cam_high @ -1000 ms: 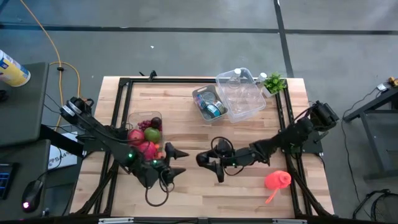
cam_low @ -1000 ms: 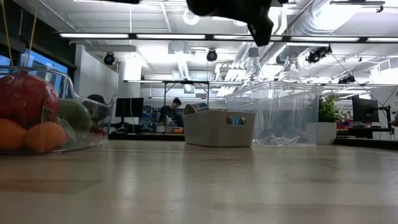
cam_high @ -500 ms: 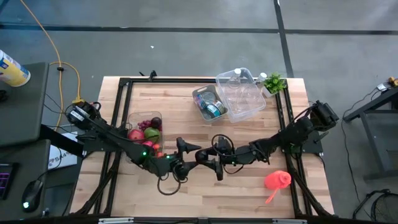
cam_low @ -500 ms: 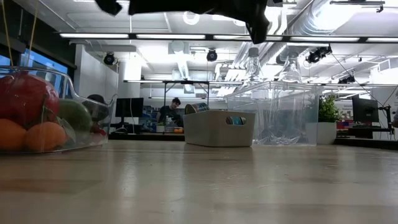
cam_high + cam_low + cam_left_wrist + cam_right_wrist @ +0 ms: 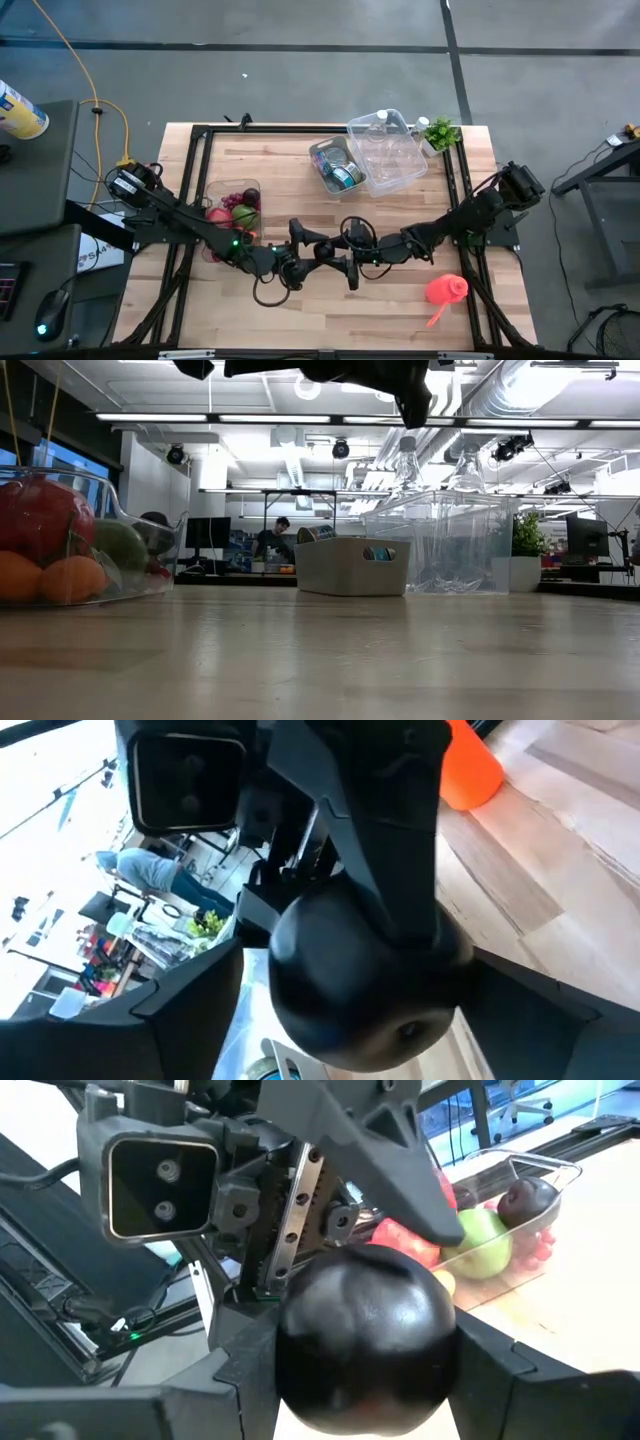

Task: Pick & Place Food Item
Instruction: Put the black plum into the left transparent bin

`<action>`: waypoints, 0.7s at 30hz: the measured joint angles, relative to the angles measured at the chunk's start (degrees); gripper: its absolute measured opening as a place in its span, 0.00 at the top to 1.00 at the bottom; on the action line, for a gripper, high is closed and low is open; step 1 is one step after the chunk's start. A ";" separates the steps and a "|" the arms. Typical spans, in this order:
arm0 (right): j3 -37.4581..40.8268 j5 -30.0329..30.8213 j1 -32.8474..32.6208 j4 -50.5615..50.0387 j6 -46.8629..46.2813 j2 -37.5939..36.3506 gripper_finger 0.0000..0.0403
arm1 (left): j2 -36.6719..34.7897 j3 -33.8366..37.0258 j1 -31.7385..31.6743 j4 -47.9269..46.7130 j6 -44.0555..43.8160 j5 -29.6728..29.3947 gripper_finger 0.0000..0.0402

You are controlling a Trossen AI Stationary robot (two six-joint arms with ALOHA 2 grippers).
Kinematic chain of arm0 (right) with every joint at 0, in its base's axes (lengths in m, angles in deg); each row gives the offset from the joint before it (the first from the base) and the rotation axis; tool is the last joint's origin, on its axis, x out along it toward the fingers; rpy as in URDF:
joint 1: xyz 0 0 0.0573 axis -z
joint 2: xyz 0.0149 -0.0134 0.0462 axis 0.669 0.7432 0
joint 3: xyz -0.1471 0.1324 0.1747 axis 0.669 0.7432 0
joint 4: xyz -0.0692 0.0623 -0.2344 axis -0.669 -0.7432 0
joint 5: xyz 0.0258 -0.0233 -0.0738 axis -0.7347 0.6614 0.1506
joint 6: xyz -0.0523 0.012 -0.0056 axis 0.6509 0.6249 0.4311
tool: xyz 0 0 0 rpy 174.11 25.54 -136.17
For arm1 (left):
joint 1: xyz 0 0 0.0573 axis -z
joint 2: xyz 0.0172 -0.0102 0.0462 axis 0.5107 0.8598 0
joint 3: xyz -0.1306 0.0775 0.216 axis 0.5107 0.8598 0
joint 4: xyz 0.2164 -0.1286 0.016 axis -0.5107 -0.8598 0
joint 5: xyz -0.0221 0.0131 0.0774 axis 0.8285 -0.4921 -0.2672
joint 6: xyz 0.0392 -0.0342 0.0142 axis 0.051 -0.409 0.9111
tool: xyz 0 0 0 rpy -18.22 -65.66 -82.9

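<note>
Your right gripper (image 5: 335, 262) is clamped on a dark plum (image 5: 365, 1338), held above mid-table. Your left gripper (image 5: 308, 243) has its jaws spread wide around the same plum (image 5: 370, 970); I can't tell if they touch it. Both arms reach toward the centre, meeting tip to tip. The fruit bowl (image 5: 234, 192) sits on the left side.

Both grippers (image 5: 322, 252) together mid-table (image 5: 300, 315)
</note>
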 joint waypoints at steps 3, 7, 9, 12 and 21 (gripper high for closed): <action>0.00 -0.27 0.00 0.07 -0.02 -0.02 0.52 | 0.00 0.02 -0.18 0.22 1.48 0.20 0.23; 0.00 -0.31 0.02 0.03 -0.03 -0.04 0.50 | 0.00 0.04 -0.31 0.23 1.93 0.33 0.35; 0.00 -0.28 0.02 -0.04 -0.04 -0.04 0.49 | 0.00 0.05 -0.33 0.27 1.89 0.30 0.40; -0.01 -0.46 0.02 -0.07 -0.10 -0.04 0.49 | 0.06 0.07 0.02 0.22 1.45 0.15 0.42; -0.07 -0.09 -0.10 -0.42 1.90 -0.02 0.37 | 0.88 0.04 1.31 0.29 1.38 -1.52 0.42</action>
